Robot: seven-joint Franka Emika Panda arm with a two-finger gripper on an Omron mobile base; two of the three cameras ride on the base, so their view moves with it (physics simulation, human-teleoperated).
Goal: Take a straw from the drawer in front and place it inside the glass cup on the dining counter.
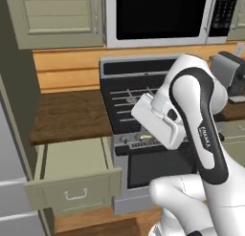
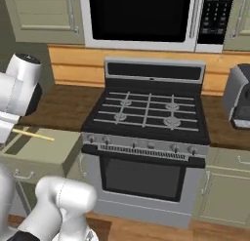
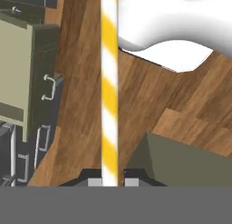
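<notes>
Between the two dark fingertips at the bottom of the hand view stands the straw [image 3: 109,87], striped yellow and white, running straight away from the gripper [image 3: 109,182]; the jaws are clamped on its near end, which keeps most of its length free for dropping into a glass later. From the right base view the same straw [image 2: 33,134] shows as a thin pale stick held roughly level, poking rightward out from the white arm at the far left, above the open drawer [image 2: 41,148]. From the left base view the drawer [image 1: 76,175] is pulled out from under the dark wood bench [image 1: 72,114], its sage-green front and small bow handle [image 1: 76,195] facing near; what I can see of its inside looks bare. Right of it sits the stove [image 2: 146,118] with the microwave [image 2: 141,15] above

My reading is that the pick is done and the carry is next: the straw is lifted clear of the drawer, and a grip at one end suits lowering the free end into the cup. Neither the glass cup nor the dining counter can be made out from these angles, so the base probably has to turn or drive first
</notes>
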